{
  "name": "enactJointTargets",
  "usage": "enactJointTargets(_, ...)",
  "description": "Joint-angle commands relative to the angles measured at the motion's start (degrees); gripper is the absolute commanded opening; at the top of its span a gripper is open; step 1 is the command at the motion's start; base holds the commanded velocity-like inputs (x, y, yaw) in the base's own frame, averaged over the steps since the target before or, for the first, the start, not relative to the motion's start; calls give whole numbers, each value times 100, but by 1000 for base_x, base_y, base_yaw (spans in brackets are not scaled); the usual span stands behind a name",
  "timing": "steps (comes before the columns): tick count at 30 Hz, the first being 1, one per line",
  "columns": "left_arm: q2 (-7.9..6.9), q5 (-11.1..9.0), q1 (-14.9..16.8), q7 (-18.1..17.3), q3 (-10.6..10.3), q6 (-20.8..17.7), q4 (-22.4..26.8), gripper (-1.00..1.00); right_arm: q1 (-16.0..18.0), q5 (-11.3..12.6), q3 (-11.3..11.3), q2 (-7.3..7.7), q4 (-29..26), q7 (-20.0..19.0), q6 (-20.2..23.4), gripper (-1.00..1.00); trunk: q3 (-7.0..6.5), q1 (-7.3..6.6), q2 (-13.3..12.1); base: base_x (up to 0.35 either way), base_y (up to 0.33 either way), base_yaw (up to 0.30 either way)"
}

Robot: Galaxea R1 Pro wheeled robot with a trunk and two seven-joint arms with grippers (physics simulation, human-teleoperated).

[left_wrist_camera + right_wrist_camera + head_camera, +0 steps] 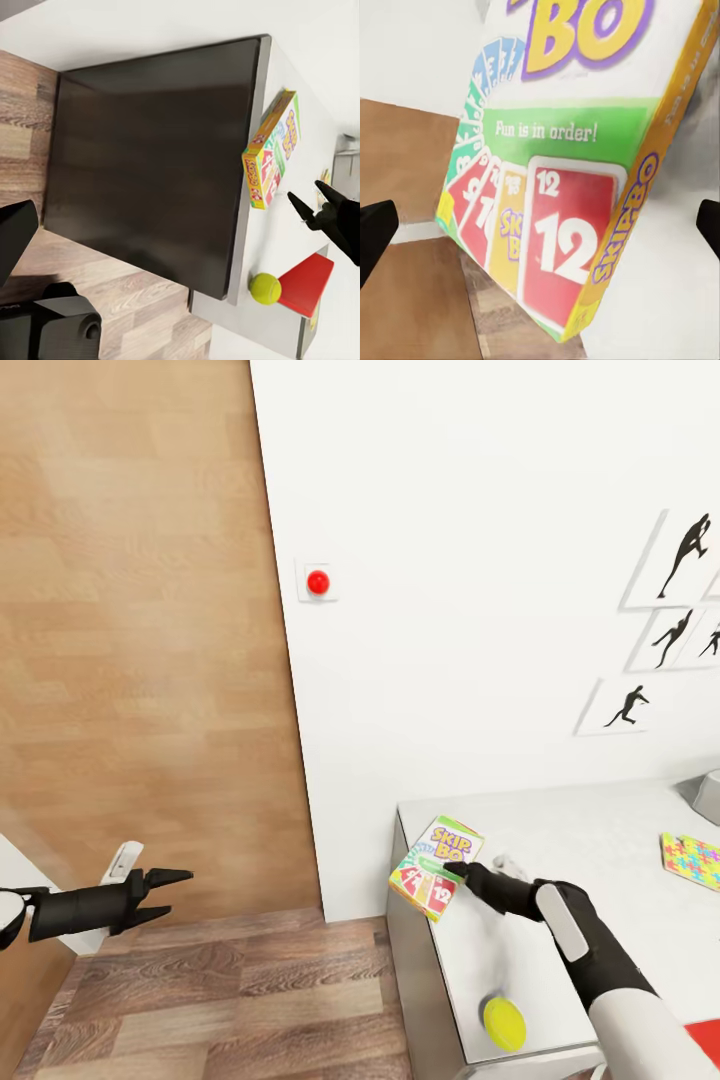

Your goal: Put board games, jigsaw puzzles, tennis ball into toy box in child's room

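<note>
Left end effector (178,893) at lower left of the head view, over the wood-plank floor (220,1000), fingers spread apart, holding nothing. Wooden door panel (130,630) fills the left half behind it; red button (318,582) on the white wall at upper centre. Table (600,840) at lower right. Board game (436,866), white-green-yellow Skip-Bo box, lies at the table's far-left corner, partly overhanging the edge. Right end effector (458,872) sits at the box's right edge; in the right wrist view the fingers stand wide either side of the box (562,195), not closed on it. Tennis ball (504,1023) on the table at the bottom edge. Jigsaw puzzle (692,860) flat at far right. Silhouette pictures (665,630) on the wall, upper right
</note>
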State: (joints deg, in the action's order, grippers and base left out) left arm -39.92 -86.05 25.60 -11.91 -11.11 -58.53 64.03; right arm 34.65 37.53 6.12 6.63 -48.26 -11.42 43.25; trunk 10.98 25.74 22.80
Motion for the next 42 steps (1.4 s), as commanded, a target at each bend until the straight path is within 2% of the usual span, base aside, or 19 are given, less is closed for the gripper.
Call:
enactJointTargets(1, 14, 47, 8, -58, -15, 6, -4, 100, -98, -23, 18, 3, -214, -127, 37, 100, 7, 4, 11, 0, -2, -35)
enactJointTargets(2, 44, 51, 9, -58, -18, 16, -4, 100, -291, -13, 22, 10, -629, -292, 49, 100, 2, 4, 11, 0, -1, -51)
enactJointTargets(7, 86, 157, 9, -57, -18, 33, -4, 100, -737, 8, 63, 14, -1623, -649, 44, 100, -30, 4, 11, 0, -1, -67)
enactJointTargets(10, 115, 268, 8, -57, -16, 38, -4, 100, -866, 17, 108, 14, -1965, -790, 31, 100, -53, 4, 11, 0, 0, -89)
enactJointTargets(13, 232, 449, 11, -57, -3, 41, -4, 100, -1056, 22, 190, 14, -2321, -1065, 18, 100, -77, 4, 11, 0, 0, -101)
enactJointTargets(19, 357, 551, 11, -57, 9, 44, -4, 100, -1161, 18, 318, 16, -2483, -1524, -17, 100, -128, 4, 11, 0, 0, -107)
enactJointTargets(24, 399, 577, 9, -50, 2, 102, -4, 100, -1183, 13, 406, 35, -2643, -1927, -82, 100, -170, 4, 11, 0, 0, -111)
enactJointTargets(27, 472, 677, 9, -52, -3, 177, -8, 100, -1193, -12, 569, 39, -2753, -2260, -84, 100, -195, 4, 11, 0, -6, -112)
enactJointTargets(32, 545, 908, 12, -62, 7, 217, -6, 100, -1203, -26, 683, 47, -2804, -2455, -60, 100, -238, 4, 11, 0, -79, -102)
enactJointTargets(39, 561, 979, 15, -80, 29, 229, -12, 100, -1207, -5, 703, 56, -2830, -2641, -47, 100, -301, 4, 11, 0, -54, -32)
enactJointTargets(42, 564, 984, 15, -98, 37, 233, -12, 100, -1212, -7, 705, 57, -2870, -2833, -41, 100, -329, 4, 11, 0, -47, -8)
